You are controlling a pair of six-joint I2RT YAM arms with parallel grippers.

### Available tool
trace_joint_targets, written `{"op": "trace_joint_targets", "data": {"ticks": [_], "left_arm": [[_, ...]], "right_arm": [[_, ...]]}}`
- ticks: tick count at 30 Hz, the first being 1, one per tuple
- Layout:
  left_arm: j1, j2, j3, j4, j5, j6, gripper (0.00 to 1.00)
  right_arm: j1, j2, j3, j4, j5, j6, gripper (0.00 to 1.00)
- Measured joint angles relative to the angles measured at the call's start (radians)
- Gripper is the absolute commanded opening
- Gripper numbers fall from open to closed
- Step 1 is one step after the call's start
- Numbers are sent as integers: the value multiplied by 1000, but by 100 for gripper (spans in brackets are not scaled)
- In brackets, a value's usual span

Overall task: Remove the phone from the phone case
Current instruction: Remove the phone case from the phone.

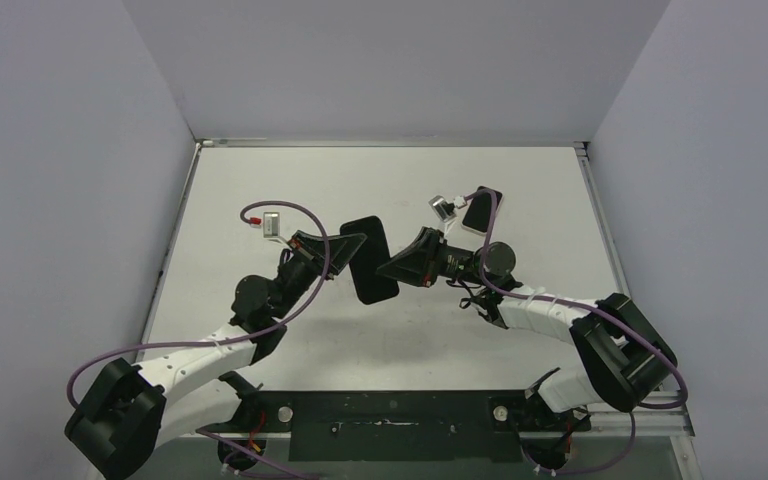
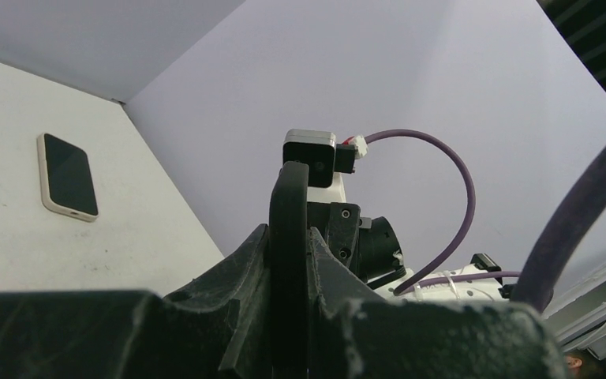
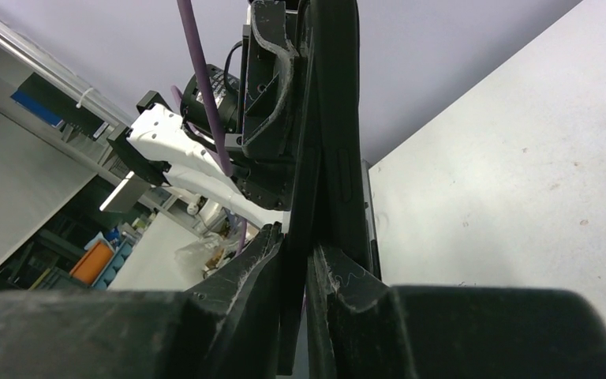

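Much of what I hold is hidden from me. From my left wrist camera, the black, rectangular, rubbery-looking phone case (image 2: 288, 229) shows only as a thin dark edge. It rises between my fingers (image 2: 229, 324), and its lower end is swallowed by my left gripper (image 2: 288, 339). From the right wrist, the phone case (image 3: 335, 118) is again edge-on and cut off at the top of the view. Neither view shows me its inside. From above it is a dark slab with rounded corners (no detail to be read on its face), and both its long sides are partly covered by my grippers.

My left gripper is closed on one long side of the case. My right gripper (image 3: 300, 276) is clamped on the opposite side, pinching the edge. The case hangs between them over the middle of the white table (image 1: 260, 190), but I cannot judge how high.

The slim phone with a dark face and a pale cream rim (image 2: 67, 175) lies flat on the table. It is well apart from the case, in the far half, right of centre. From above, my right arm's purple cable (image 2: 471, 197) crosses one edge of the phone. The small grey wrist camera (image 2: 309, 154) sits just beside it.
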Motion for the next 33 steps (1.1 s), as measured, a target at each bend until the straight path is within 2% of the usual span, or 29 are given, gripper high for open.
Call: {"op": "trace_joint_targets", "data": {"ticks": [5,13,21,28,33], "left_arm": [[18,-6,0,-27,37,19,39],[105,-5,-26,-91,150,19,57],[174,-49,-62,-146,249,67,59],[165,-47,-62,-202,322,134,59],[108,-13,-59,-221,344,183,59]], "right_arm": [[-15,0,0,-2,1,6,0],[-67,31,0,31,10,73,0],[-142,39,0,67,56,144,0],[-149,39,0,65,80,154,0],[-149,37,0,60,83,154,0]]}}
